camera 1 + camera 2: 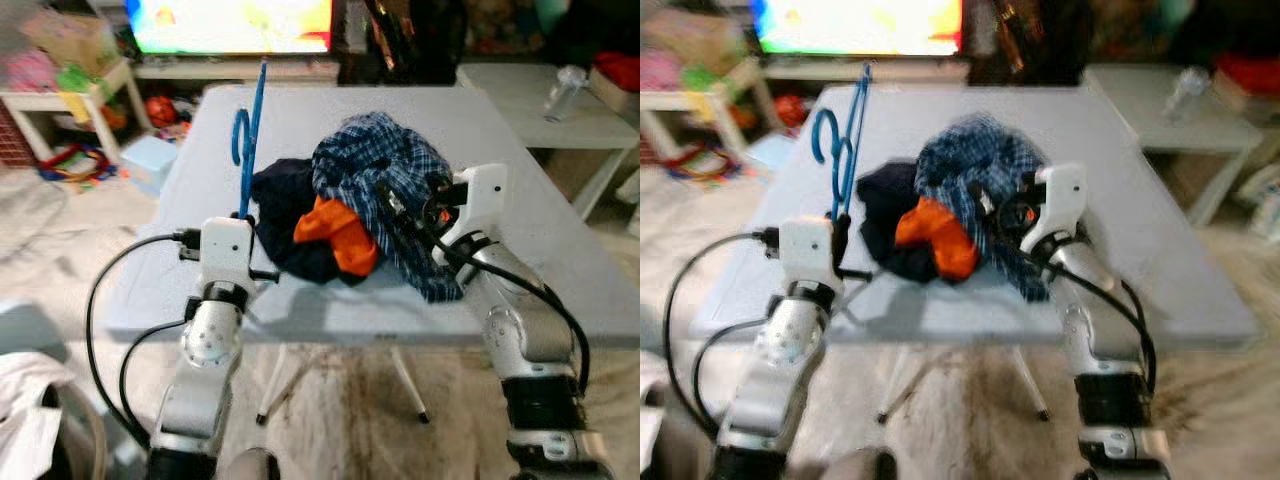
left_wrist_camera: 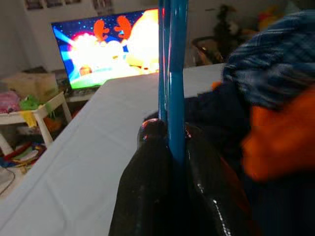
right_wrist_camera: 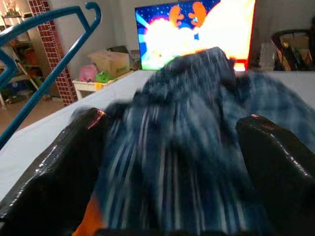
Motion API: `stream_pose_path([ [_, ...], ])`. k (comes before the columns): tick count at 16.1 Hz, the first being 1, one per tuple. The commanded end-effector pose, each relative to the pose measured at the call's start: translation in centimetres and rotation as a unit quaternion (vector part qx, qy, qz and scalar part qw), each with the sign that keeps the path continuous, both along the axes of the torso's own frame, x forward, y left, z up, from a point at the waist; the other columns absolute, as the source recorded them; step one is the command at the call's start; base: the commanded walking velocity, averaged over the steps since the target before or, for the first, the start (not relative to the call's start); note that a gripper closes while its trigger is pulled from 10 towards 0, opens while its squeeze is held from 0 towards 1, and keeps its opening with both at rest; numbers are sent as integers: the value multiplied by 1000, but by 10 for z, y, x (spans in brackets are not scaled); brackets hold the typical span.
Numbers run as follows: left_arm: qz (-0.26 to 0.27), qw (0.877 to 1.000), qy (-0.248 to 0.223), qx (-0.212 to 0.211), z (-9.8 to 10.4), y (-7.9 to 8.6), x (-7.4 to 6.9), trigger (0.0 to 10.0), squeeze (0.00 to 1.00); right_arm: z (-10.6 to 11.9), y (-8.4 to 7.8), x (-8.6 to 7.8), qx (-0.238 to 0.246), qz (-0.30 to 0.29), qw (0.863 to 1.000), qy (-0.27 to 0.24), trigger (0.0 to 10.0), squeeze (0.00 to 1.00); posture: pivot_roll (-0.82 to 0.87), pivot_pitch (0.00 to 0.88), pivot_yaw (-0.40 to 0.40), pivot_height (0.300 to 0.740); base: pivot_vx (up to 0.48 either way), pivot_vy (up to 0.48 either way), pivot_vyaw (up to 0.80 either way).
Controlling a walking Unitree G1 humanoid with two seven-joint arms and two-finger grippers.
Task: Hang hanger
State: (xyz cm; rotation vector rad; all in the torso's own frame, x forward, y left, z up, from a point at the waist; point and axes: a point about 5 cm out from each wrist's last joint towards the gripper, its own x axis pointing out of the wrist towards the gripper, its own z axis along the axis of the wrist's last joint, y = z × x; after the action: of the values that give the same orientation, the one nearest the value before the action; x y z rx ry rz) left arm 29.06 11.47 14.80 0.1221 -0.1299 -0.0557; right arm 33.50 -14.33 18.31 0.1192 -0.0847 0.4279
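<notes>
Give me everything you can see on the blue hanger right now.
The blue hanger is thin and glossy, plastic by the look of it. It stands roughly upright over the white table, hook curling at its left side, beside the clothes pile. The left gripper is shut on its lower bars.

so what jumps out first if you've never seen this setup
The blue hanger stands upright over the table's left side, clamped in the left gripper. Beside it, mid-table, lies a pile of clothes, with the right gripper's open fingers around the plaid shirt.
</notes>
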Motion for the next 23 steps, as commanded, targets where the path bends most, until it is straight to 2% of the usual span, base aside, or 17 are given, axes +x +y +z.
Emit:
stream_pose_path([
  [1,-4,1000,8,9,-2,-2,1,10000,0,8,-3,1,-7,-13,1000,-11,10000,0,53,61,-27,740,-296,0,0],
  [3,-5,1000,10,10,-3,-3,0,10000,0,5,-3,1,14,-10,1000,10,10000,0,53,63,-26,740,-296,0,0],
  [7,-10,1000,14,12,-5,-4,0,10000,0,3,2,0,-11,-7,1000,-1,10000,0,54,65,-24,740,-306,0,0],
  [14,-10,1000,20,15,-8,-2,1,10000,0,1,0,0,18,-5,1000,22,10000,0,53,63,-25,740,-324,0,0],
  [16,-13,1000,22,15,-9,-4,0,10000,0,0,1,1,0,-4,1000,18,10000,0,52,62,-26,740,-326,0,0],
  [17,-15,999,24,16,-11,-4,0,10000,0,2,-1,2,-37,-21,999,-5,10000,0,52,59,-27,740,-322,0,0],
  [18,-16,999,25,16,-11,-4,0,10000,0,2,-3,4,-37,-38,999,-11,10000,0,52,58,-27,740,-326,0,0],
  [19,-19,999,27,13,-11,-4,1,10000,0,4,-3,5,-3,-31,999,-6,10000,0,51,55,-27,740,-322,0,0],
  [21,-22,999,25,11,-11,-3,0,10000,0,4,-3,5,-16,-33,999,-13,10000,0,52,51,-26,740,-319,0,0],
  [23,-33,998,43,12,-17,-3,-1,10000,0,-1,-1,3,-37,-32,999,-24,10000,0,52,51,-27,740,0,0,0],
])
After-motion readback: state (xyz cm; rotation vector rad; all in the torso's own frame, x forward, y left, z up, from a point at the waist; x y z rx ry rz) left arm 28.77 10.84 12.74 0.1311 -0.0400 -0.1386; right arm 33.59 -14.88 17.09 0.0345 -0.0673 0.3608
